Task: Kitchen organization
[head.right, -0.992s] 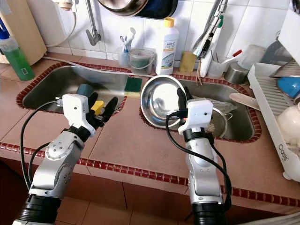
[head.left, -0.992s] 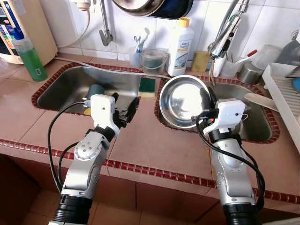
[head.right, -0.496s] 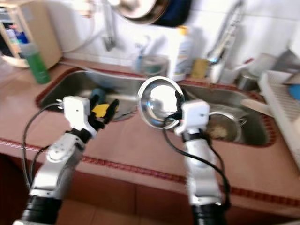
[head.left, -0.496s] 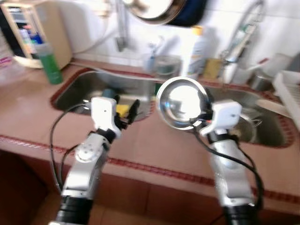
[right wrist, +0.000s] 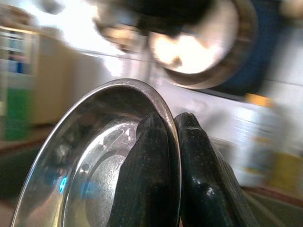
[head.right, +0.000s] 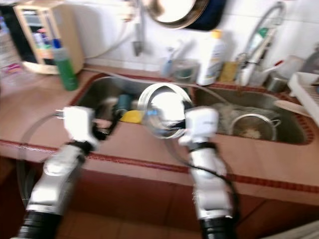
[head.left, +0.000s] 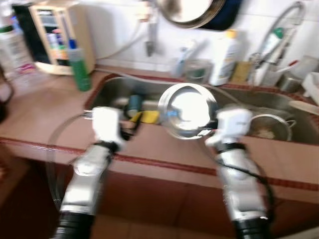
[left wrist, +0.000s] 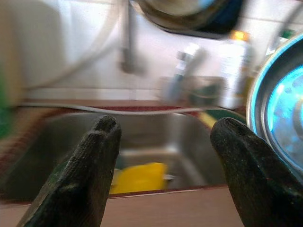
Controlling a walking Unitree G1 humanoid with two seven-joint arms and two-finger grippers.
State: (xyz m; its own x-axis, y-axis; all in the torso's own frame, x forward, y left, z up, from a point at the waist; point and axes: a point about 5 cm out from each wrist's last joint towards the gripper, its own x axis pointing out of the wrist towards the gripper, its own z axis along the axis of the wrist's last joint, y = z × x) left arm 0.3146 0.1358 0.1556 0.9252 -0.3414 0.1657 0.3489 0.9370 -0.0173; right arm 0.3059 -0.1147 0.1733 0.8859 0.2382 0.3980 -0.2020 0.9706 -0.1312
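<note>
The two eye views look forward and down from the robot's head onto the tiled counter and its double sink, far enough back to take in both arms and the back wall — both are blurred. The left wrist view looks low along its own fingers across the counter's front edge into the left basin. The right wrist view sits very close behind the steel bowl, facing the wall; the left wrist view shares that bowl's rim.

Green bottle beside a beige appliance; white bottle behind the sink.
</note>
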